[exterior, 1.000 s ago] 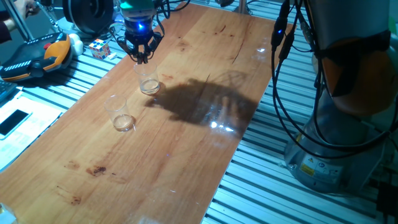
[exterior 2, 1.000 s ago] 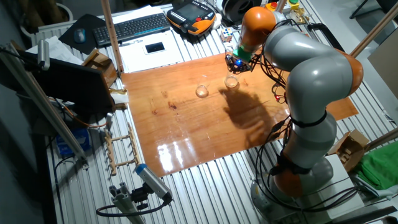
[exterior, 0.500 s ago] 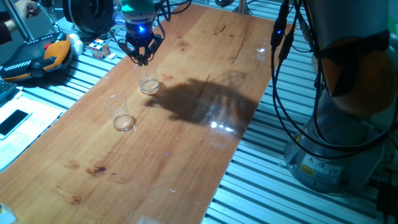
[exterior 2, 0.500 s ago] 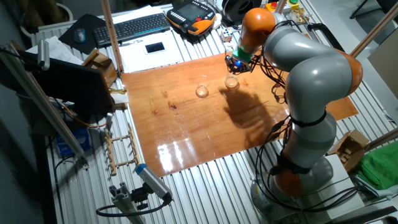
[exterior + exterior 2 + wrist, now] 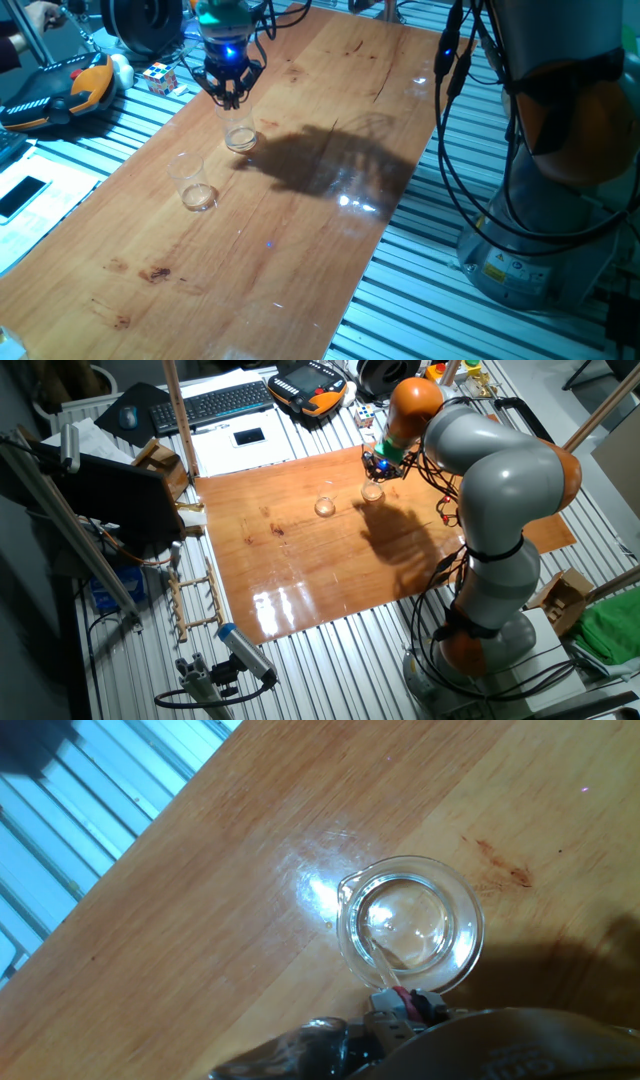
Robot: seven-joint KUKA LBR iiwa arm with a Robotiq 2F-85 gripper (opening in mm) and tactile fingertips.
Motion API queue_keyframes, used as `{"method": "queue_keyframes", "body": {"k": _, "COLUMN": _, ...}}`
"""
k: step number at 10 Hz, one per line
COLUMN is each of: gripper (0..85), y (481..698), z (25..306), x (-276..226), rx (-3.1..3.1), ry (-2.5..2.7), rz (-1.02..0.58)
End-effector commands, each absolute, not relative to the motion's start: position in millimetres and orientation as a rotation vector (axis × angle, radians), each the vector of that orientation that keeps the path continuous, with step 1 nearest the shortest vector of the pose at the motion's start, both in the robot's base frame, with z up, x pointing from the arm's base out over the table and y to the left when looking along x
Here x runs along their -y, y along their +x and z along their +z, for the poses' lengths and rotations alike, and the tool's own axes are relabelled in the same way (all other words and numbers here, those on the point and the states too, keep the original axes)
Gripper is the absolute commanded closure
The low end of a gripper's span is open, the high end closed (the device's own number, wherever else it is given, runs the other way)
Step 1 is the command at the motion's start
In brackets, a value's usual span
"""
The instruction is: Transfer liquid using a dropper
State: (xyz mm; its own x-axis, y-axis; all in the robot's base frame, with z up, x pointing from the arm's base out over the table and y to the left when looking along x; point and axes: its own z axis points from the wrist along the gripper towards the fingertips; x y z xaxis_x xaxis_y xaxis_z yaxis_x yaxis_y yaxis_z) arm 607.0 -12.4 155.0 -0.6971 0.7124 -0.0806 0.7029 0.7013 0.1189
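My gripper (image 5: 229, 93) hangs just above the farther of two clear glasses (image 5: 239, 131), near the table's far left edge. It is shut on the dropper (image 5: 386, 971), a thin clear tube with a red-pink bulb pinched between the fingers. In the hand view the tube's tip points down into the glass (image 5: 411, 923), slanting toward its inner wall. A faint, nearly clear layer of liquid (image 5: 405, 925) lies at the bottom. The nearer glass (image 5: 195, 185) stands alone to the left. From the other fixed view the gripper (image 5: 378, 464) sits over the right glass (image 5: 372, 491).
A Rubik's cube (image 5: 160, 76) and an orange-black pendant (image 5: 60, 90) lie off the wooden table (image 5: 300, 200), beyond its far left edge. A keyboard (image 5: 215, 404) and a phone (image 5: 248, 436) sit behind the table. The robot's base (image 5: 480, 630) stands at the right edge.
The gripper with the dropper has shifted only slightly over the far glass. Both glasses stay in place.
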Motion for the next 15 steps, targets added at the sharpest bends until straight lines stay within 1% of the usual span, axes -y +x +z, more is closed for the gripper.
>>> {"method": "queue_keyframes", "body": {"k": 1, "gripper": 73.7, "y": 607, "z": 153, "x": 13, "rx": -2.787, "ry": 1.166, "rz": 0.121}}
{"method": "queue_keyframes", "body": {"k": 10, "gripper": 74.3, "y": 607, "z": 144, "x": 13, "rx": -2.787, "ry": 1.176, "rz": 0.138}}
{"method": "queue_keyframes", "body": {"k": 13, "gripper": 71.7, "y": 607, "z": 143, "x": 13, "rx": -2.788, "ry": 1.173, "rz": 0.138}}
{"method": "queue_keyframes", "body": {"k": 15, "gripper": 68.3, "y": 607, "z": 143, "x": 13, "rx": -2.786, "ry": 1.178, "rz": 0.138}}
